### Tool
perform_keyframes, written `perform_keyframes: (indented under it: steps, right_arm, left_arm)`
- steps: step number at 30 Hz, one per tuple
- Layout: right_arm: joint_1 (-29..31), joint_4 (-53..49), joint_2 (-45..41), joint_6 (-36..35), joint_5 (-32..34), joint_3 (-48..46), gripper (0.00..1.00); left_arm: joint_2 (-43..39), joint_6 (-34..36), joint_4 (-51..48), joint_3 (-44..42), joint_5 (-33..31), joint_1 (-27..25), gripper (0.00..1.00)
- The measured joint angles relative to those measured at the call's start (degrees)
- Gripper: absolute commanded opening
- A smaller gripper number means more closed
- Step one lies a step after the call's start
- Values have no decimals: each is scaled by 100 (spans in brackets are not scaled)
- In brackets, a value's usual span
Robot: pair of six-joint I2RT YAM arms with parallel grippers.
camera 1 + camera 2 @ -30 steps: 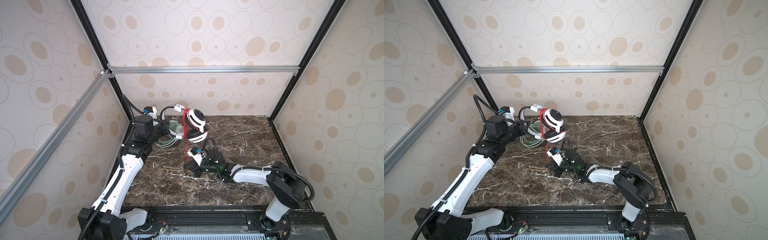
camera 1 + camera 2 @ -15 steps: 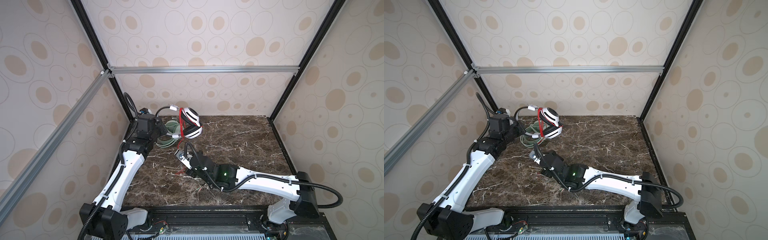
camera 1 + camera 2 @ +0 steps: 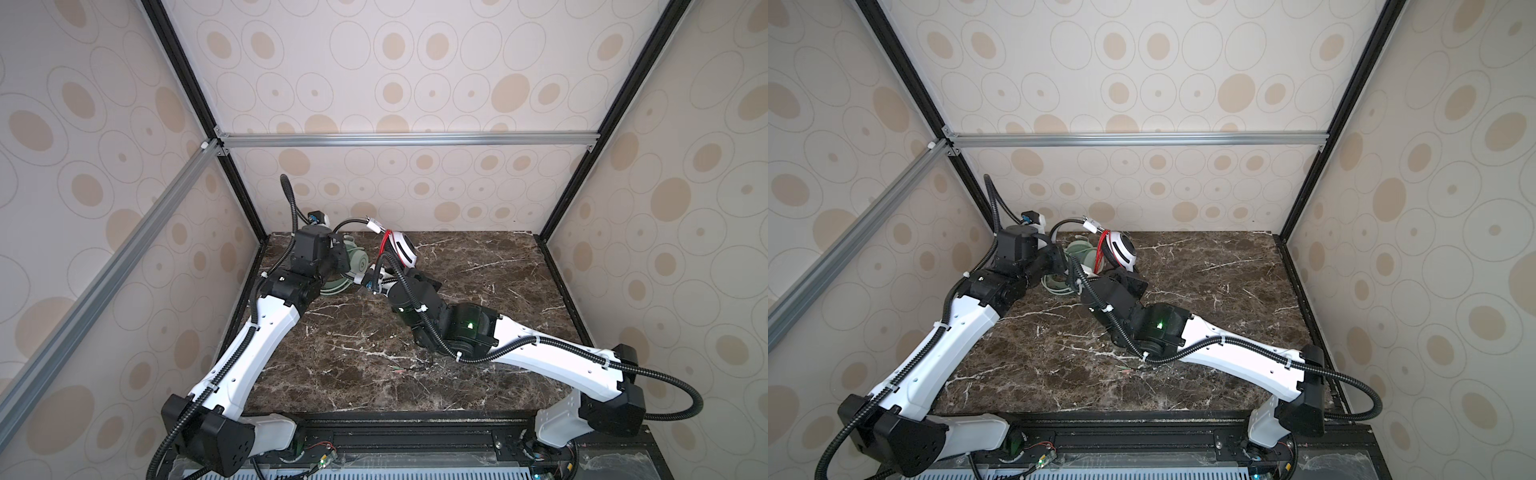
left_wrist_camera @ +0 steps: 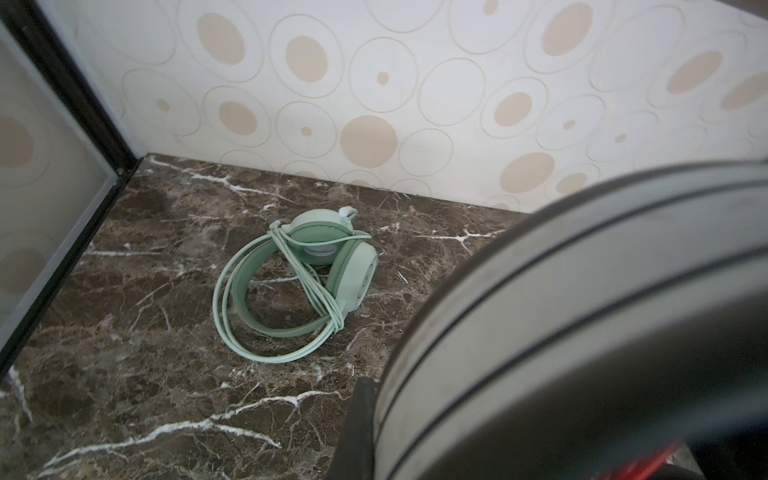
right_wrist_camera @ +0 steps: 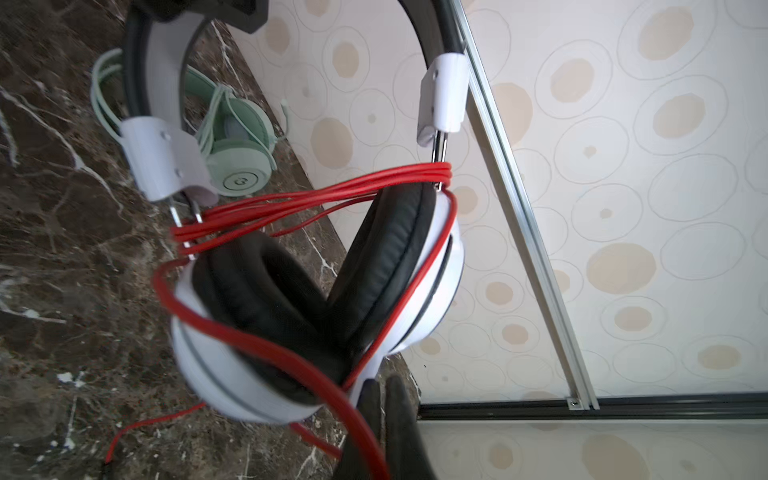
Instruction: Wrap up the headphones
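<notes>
Top views: R hand (image 5: 380, 388), shut on red cable (image 5: 332, 195), now nearer white-and-black headset (image 3: 402, 249) clamped in L hand (image 3: 336, 243).

White-and-black headset band (image 4: 582, 311) blurred, cropped by frame edge; mint headset (image 3: 355, 264) half hidden behind L arm (image 3: 316, 253).

I work inside a purpose-built test cell, a robotics lab booth rather than a lived-in room. Wallpapered panels (image 3: 415, 83) with beige rings and dots close me in at 9, 12 and 3 o'clock, but they hang on black posts (image 3: 179, 66) and a bare aluminium bar (image 3: 395, 139) crosses at 12 o'clock. The floor is 1 slab of dark veined marble tabletop (image 3: 478, 291). At 6 o'clock my left arm (image 3: 253, 353) and right arm (image 3: 557, 361) stand on a black rail (image 3: 415, 434), with ribbed conduit (image 3: 290, 204) running along them and loose wiring (image 3: 322, 451) exposed.
</notes>
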Motion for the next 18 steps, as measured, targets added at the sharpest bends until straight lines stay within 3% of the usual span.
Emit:
perform_keyframes:
  steps: [5,8,18]
  right_arm:
    - [-286,286,-98,-651,94,-282,0]
    - [-426,289,-254,-826,-219,-557,0]
    - [-1438,-354,-695,-127,-2404,-286,0]
  left_arm:
    - [4,616,2,20,212,-227,0]
    - [24,892,-31,20,328,-278,0]
    - [144,1150,31,20,1141,-428,0]
